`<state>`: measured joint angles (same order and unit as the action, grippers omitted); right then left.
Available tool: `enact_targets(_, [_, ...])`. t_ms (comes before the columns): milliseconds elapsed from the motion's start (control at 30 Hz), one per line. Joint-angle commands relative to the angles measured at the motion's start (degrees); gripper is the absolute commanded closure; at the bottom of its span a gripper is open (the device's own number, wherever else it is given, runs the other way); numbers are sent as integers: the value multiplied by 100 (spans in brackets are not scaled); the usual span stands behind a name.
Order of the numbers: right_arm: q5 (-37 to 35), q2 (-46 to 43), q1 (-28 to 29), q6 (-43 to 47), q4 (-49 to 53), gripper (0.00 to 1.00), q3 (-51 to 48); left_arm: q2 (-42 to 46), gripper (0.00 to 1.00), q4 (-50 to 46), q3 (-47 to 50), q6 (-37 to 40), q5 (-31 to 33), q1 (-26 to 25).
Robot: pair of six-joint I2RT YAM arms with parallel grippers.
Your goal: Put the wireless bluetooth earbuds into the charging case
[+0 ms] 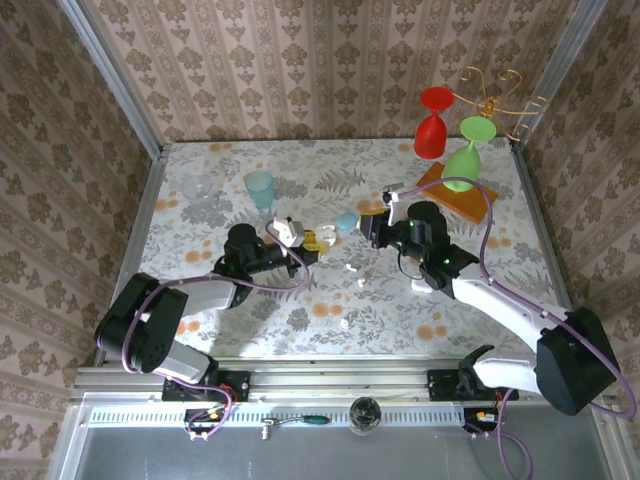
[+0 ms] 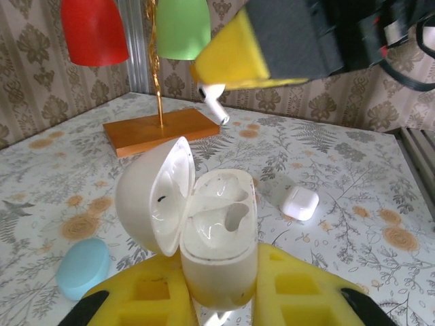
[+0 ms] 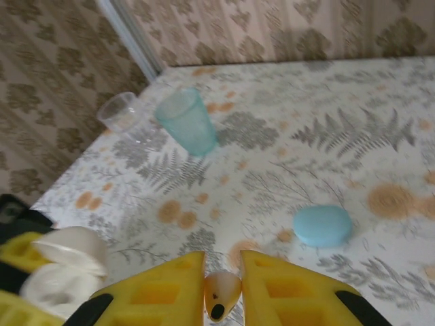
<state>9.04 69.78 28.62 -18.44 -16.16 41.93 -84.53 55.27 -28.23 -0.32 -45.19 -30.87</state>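
The left gripper (image 2: 221, 288) clamps the base of an open white charging case (image 2: 217, 231), with its lid swung left and its sockets facing up. Just above and beyond it, the right gripper (image 3: 223, 263) pinches one earbud (image 3: 221, 293). Loose earbuds (image 1: 352, 268) lie mid-table (image 1: 300, 310), with bare surface toward the near edge. A blue case (image 3: 322, 225) lies near the right gripper, and a teal cup (image 3: 187, 122) stands well back.
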Motion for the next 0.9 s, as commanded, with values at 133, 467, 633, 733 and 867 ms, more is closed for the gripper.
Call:
enact_targets(133, [676,-193,-15,396,-342,79,-10,-252,100,-57,-441,-402,-45,-199])
enact_targets(467, [992,-181,21,374,-458,79,-31,-546,100,-20,-683,-540,10,-380])
enact_targets(633, [986,-149,46,412,-427,79,-36,-608,100,80,-741,-623,-43,-402])
enact_targets(733, [947,-97,48,420,-402,79,-25,-608,100,97,-770,-592,-75,-434])
enact_targets(867, [924,-44,47,429,-379,79,-36,-643,100,99,-805,-612,-95,-446])
